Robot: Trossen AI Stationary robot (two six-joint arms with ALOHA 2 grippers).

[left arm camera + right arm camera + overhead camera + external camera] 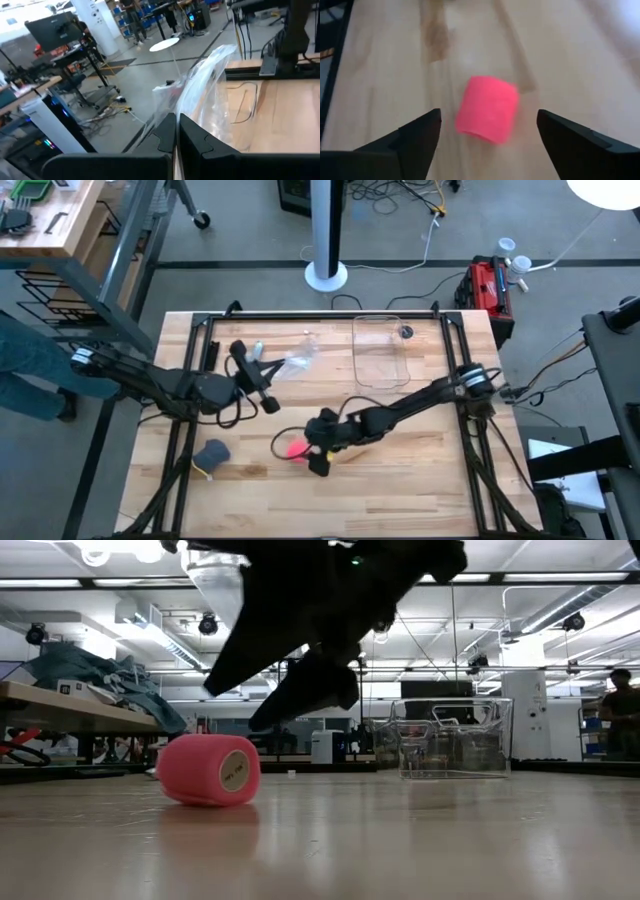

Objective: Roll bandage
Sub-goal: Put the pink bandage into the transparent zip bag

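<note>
Clear crinkled plastic bag (297,360), clear plastic bin (377,350), grey-blue lump (212,453), wooden table (420,470)

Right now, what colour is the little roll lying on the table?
Bright pink. The roll shows best in the low view, lying on its side on the wooden table.
</note>
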